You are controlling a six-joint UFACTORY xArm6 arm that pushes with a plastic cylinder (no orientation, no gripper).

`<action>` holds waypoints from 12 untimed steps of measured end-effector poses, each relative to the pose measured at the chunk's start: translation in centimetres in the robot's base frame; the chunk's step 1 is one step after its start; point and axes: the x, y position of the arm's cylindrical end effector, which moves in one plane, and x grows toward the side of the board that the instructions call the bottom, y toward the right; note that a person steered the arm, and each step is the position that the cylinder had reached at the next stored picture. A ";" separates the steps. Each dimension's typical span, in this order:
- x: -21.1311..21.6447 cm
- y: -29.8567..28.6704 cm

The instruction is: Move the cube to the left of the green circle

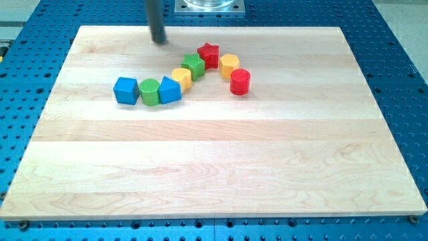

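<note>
A blue cube (125, 90) sits on the wooden board at the view's left, touching the left side of a green circle block (150, 92). A second blue block (170, 90), wedge-like, touches the green circle's right side. My tip (159, 40) is near the board's top edge, well above this row and apart from every block.
A curved chain runs up to the right: a yellow block (181, 77), a green block (193, 65), a red star (208, 55), a yellow block (229, 65) and a red cylinder (240, 82). The board (214, 167) lies on a blue perforated table.
</note>
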 end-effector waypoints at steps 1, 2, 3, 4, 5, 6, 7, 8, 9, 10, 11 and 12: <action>-0.3 12.6; 3.0 21.8; 10.0 25.4; 12.5 24.4; 17.3 24.1; 23.0 18.7; 21.6 14.3; 20.9 11.1; 18.7 7.7; 16.1 7.7; 14.1 7.6; 12.2 7.9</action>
